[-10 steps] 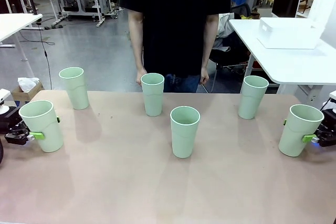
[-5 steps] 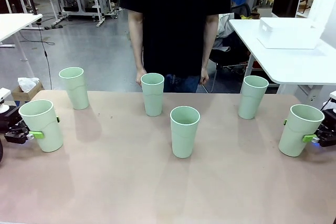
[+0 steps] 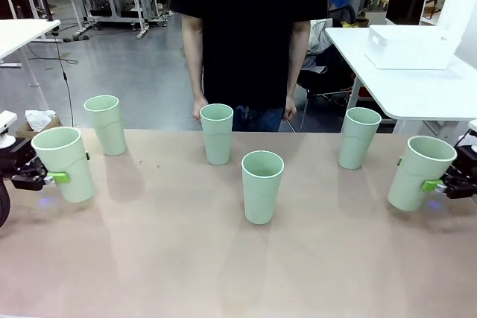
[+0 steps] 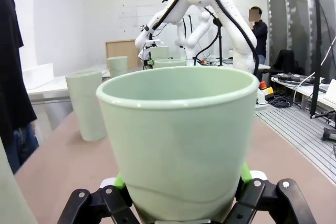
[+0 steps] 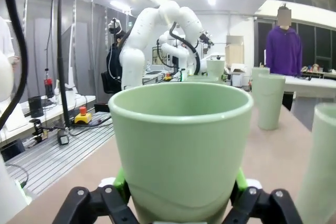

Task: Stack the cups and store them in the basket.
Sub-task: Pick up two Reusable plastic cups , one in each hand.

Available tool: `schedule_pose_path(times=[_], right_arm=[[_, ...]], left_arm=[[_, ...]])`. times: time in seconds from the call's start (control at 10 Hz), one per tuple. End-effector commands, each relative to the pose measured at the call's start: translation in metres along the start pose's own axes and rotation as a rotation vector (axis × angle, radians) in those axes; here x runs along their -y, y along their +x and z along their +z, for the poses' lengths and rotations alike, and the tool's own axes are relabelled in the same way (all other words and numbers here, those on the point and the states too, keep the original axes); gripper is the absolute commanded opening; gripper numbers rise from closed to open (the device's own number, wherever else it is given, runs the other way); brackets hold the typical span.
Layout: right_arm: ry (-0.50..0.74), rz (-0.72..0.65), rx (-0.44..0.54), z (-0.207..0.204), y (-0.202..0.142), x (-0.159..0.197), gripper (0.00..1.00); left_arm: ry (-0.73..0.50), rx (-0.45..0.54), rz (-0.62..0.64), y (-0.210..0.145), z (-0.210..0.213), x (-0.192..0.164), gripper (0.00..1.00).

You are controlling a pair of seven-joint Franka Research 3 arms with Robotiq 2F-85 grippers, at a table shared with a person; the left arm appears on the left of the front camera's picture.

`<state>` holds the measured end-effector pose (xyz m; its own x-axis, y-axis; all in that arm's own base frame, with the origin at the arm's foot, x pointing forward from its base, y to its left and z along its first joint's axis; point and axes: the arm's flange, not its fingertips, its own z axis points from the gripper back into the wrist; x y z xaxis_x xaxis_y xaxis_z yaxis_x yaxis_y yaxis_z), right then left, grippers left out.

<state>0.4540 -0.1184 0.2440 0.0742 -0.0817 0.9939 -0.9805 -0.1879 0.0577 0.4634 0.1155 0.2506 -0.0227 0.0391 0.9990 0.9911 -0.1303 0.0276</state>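
Six pale mint-green cups are in the front view. My left gripper (image 3: 54, 178) is shut on one cup (image 3: 63, 163) at the table's left edge, held just off the surface and tilted. At the right edge, my right gripper (image 3: 432, 185) is shut on another cup (image 3: 419, 173), lifted and leaning right. Several more cups stand upright: far left (image 3: 106, 124), far centre (image 3: 217, 133), middle (image 3: 262, 186) and far right (image 3: 358, 137). The held cup (image 4: 178, 140) sits between green pads in the left wrist view, as does the other held cup (image 5: 181, 145) in the right wrist view. The basket is out of view.
A person in a black shirt (image 3: 250, 35) stands at the far side, hands hanging by the table edge. A white box (image 3: 410, 46) sits on a white side table (image 3: 417, 91) at the back right. The near half of the table (image 3: 223, 273) is bare.
Both grippers have risen with their cups, lifting them off the table. The left cup now tilts slightly; the right cup leans right. The other cups and the person have not moved.
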Motion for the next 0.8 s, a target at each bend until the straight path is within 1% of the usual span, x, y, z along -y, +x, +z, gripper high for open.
schedule_pose_path(times=[0.0,0.3,0.4,0.7], right_arm=[[-0.071,0.048,-0.011,-0.049,0.028,-0.012,0.87],[-0.173,0.097,0.013,-0.102,0.048,-0.014,0.87],[-0.212,0.12,0.018,-0.112,0.055,-0.015,0.87],[-0.246,0.118,-0.014,-0.125,0.08,-0.012,0.87]], left_arm=[[0.049,-0.031,-0.059,0.032,-0.035,0.014,0.85],[0.087,-0.04,-0.087,0.064,-0.073,0.016,0.85],[0.116,-0.04,-0.103,0.073,-0.084,0.016,0.85],[0.127,-0.026,-0.142,0.094,-0.103,0.016,0.85]])
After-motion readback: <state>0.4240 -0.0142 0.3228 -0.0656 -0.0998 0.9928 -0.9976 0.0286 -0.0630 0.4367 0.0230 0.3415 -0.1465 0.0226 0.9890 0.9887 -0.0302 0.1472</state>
